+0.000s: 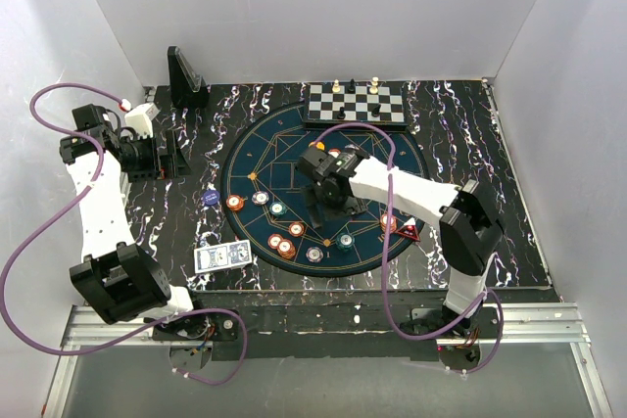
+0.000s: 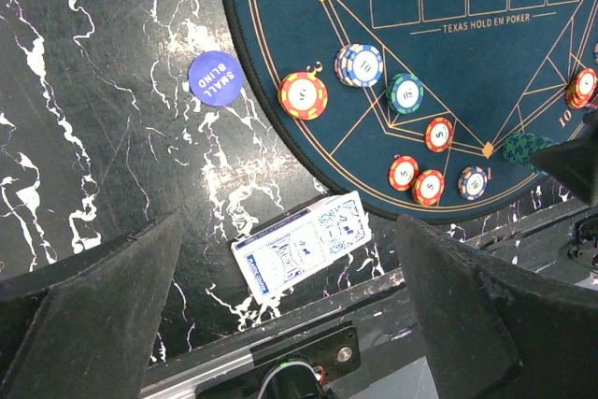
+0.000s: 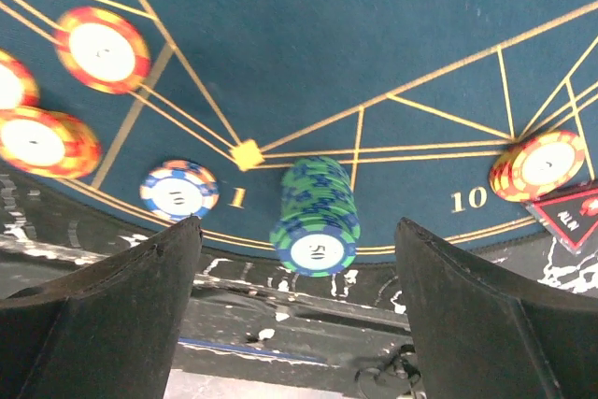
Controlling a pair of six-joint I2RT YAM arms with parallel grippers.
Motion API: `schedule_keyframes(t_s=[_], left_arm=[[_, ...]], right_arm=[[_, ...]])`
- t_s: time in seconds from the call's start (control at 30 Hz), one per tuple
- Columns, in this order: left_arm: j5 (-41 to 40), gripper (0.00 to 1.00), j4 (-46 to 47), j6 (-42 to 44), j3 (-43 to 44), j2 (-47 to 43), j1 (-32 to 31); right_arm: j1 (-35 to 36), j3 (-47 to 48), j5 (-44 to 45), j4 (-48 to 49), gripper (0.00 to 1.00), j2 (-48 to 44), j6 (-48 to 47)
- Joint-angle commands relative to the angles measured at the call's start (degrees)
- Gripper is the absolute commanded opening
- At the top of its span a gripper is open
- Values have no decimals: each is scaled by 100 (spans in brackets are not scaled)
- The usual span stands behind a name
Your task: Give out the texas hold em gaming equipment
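The right gripper (image 3: 299, 231) hangs over the mat's (image 1: 294, 144) near edge, jaws spread wide and empty, with a stack of green-and-blue chips (image 3: 316, 217) standing upright between them, apart from both. The left gripper (image 2: 290, 310), equally wide and empty, sits well away over the tabletop (image 1: 176, 212), nearer the playing cards (image 2: 302, 245).

"SMALL BLIND" on blue disc (image 2: 216, 78); "TEXAS HOLD EM POKER" on mat (image 2: 523, 72); "50" on green chip stack (image 3: 316, 217)
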Motion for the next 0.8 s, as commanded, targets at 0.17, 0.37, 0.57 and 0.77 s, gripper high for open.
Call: schedule_keyframes(t_s=[0.17,0.37,0.57,0.77], left_arm=[[209,100,6,35,111,-154,25],[182,100,15,44,119,-137,25],[147,100,41,44,85,-93,25],[121,100,58,44,67,-119,33]], right_arm=[[-3,-767,85,301,91,-355,426],[-3,-1145,-82,529,92,-346,531],[6,-1427,-214,793,90,-364,584],[6,-1471,-249,872,73,-346,611]])
